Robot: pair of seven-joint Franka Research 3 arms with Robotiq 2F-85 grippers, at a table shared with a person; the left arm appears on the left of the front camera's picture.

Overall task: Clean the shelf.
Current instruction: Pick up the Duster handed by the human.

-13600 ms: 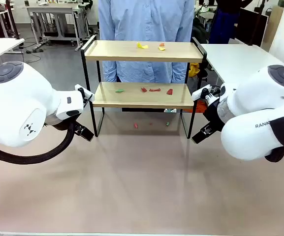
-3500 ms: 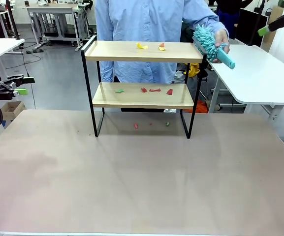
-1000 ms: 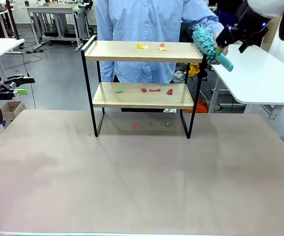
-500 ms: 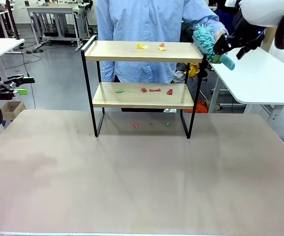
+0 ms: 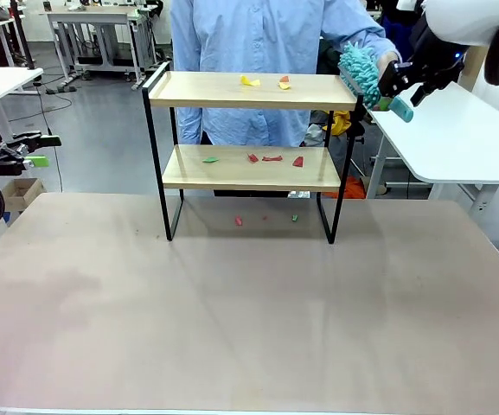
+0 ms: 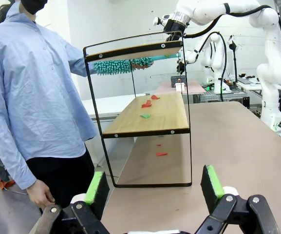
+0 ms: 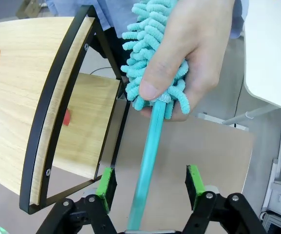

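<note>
The shelf point(image 5: 214, 89) stands at the far middle of the table point(image 5: 249, 328), both boards level. A person point(image 5: 258, 35) in a light blue shirt stands right behind it.

A yellow scrap point(image 5: 249, 81) and an orange scrap point(image 5: 284, 83) lie on the top board. A green scrap point(image 5: 209, 159) and some red scraps point(image 5: 271, 158) lie on the lower board. Three bits point(image 5: 239, 221), two red and one green, lie on the table under the shelf.

The person's hand point(image 7: 198, 53) holds a teal duster point(image 5: 359, 71) up at the shelf's right end, about level with the top board. The fluffy head is nearest the shelf, and the hand grips where the head meets the handle point(image 7: 145, 156). The handle slants down and away to the right.

The right tool point(image 7: 150, 183) reaches in high from the right. The handle runs between its green pads point(image 7: 106, 185) with a gap on each side, and the tool is closing around it.

The left tool point(image 6: 155, 187) hangs well to the left of the shelf, off the table's left edge. It faces the shelf's left end with its pads wide apart and grasps nothing.
</note>
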